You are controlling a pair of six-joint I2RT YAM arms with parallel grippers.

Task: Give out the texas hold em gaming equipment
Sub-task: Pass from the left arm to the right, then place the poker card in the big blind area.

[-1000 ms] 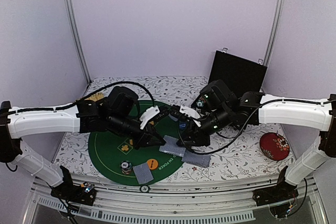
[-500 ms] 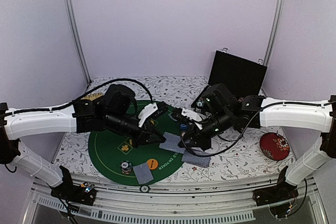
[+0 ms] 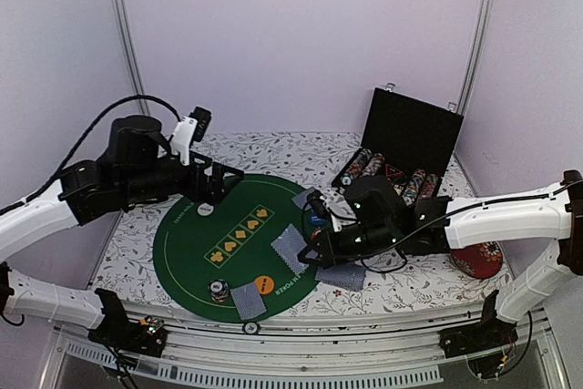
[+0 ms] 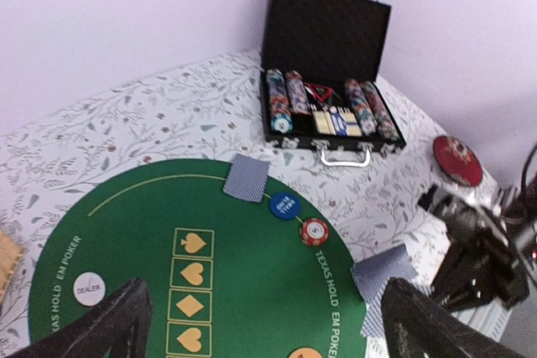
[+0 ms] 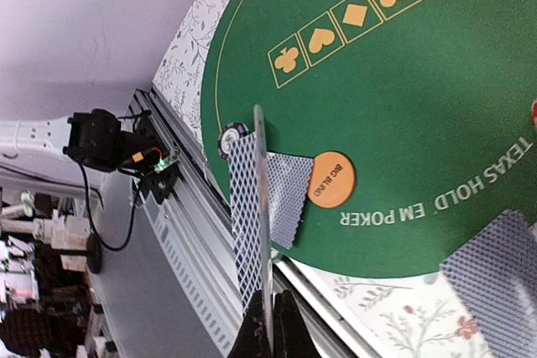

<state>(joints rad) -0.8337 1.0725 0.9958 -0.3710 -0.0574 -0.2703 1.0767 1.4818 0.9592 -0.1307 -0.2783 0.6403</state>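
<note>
Floral-cloth table (image 3: 405,287), green poker mat (image 3: 196,243). Left gripper (image 4: 267,291) has backed away from centre, its fingers now wide apart with nothing between them. Right gripper (image 5: 268,324) has pinched shut on a card (image 5: 250,224), edge-on between its fingertips. Looks like a handover; the card is still to place.

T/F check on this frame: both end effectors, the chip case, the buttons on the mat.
1. The left end effector is open and empty. True.
2. The right end effector grips a poker chip. False: it is shut on a playing card, seen nearly edge-on in the right wrist view.
3. The chip case is closed. False: its lid stands open.
4. The orange Big Blind button lies on the green mat. True.
5. The white dealer button sits off the mat. False: it lies on the mat.
</note>
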